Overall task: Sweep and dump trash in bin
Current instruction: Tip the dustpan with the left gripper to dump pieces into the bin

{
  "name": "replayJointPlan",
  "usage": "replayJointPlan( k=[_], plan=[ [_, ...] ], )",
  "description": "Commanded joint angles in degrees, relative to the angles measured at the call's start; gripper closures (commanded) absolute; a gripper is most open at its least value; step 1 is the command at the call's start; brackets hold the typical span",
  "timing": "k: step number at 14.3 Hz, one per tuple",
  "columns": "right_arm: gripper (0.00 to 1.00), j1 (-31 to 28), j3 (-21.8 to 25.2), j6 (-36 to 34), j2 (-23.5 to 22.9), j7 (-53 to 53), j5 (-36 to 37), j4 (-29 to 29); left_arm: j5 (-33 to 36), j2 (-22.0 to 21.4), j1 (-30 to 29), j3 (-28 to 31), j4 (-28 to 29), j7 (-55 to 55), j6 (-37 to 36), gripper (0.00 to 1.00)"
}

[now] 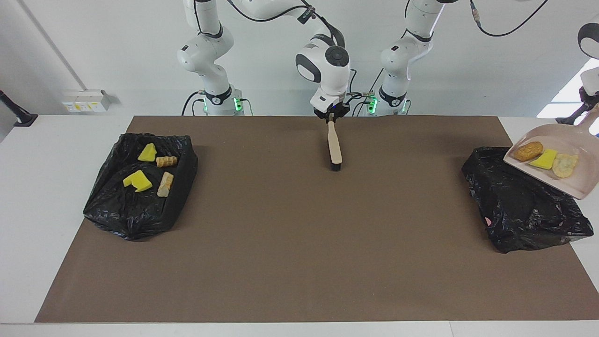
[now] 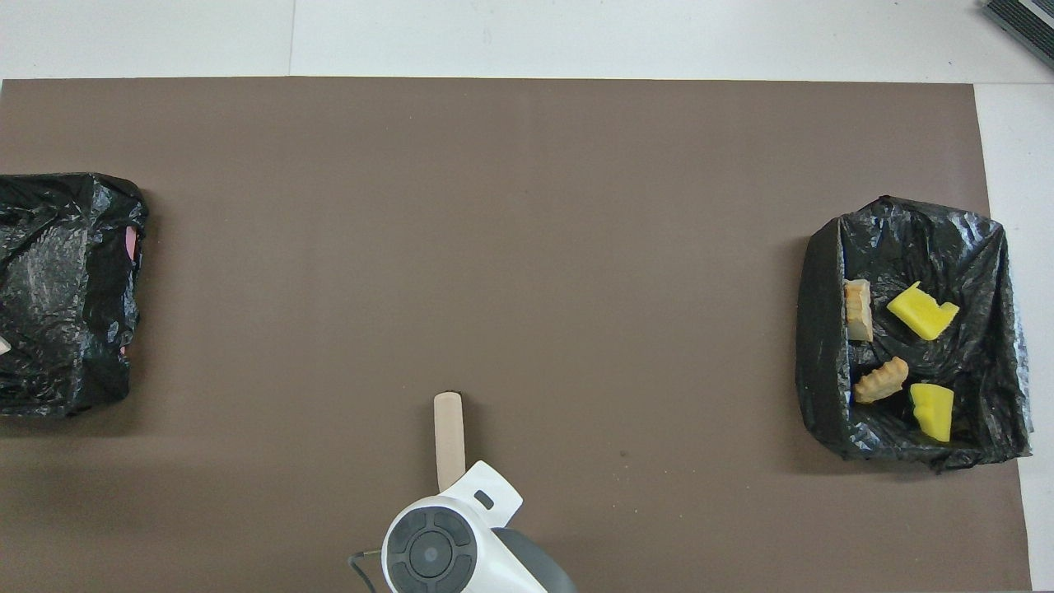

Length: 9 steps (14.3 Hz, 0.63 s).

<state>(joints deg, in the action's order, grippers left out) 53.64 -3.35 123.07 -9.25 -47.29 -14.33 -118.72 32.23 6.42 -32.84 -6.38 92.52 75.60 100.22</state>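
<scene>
Brown mat point(image 1: 299, 243) is covering most of a white table point(image 1: 47, 187); white table is showing at both ends and along the edge farthest from the robots. Plain white wall point(image 1: 117, 51) is standing at the robots' end, with a small socket box point(image 1: 86, 100) mounted low on it.

Two bins, each lined with black plastic, are sitting on the mat. Bin at the right arm's end point(image 1: 140, 192) is holding four scraps point(image 1: 138, 181): two yellow foam chunks, two tan crusty lumps. Bin at the left arm's end point(image 1: 524, 206) is showing only black liner.

Right gripper point(image 1: 331, 114) is clamping the handle end of the brush point(image 1: 334, 145) over the mat's edge by the robots, midway along the table; brush is slanting down, bristle end at or just above the mat, cannot tell which.

Left gripper point(image 1: 585, 110) is sitting at the frame edge, gripping the handle of the beige dustpan point(image 1: 580, 182). Dustpan is hanging tilted over the left-end bin, carrying three pieces of trash point(image 1: 545, 158): one orange-brown lump, one yellow chunk, one pale lump.
</scene>
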Motion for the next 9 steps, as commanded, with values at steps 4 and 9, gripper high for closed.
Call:
replayJointPlan(
  k=[4, 9],
  plan=[
    [0.94, -0.6, -0.3, 1.0, 0.0, 1.3, -1.1, -0.2, 9.7, 3.2, 3.7, 0.7, -4.3, 1.9, 2.3, 1.0],
    [0.89, -0.6, -0.3, 1.0, 0.0, 1.3, -1.1, -0.3, 16.4, 3.3, 7.1, 0.7, -4.5, 2.7, 3.1, 1.0]
  ],
)
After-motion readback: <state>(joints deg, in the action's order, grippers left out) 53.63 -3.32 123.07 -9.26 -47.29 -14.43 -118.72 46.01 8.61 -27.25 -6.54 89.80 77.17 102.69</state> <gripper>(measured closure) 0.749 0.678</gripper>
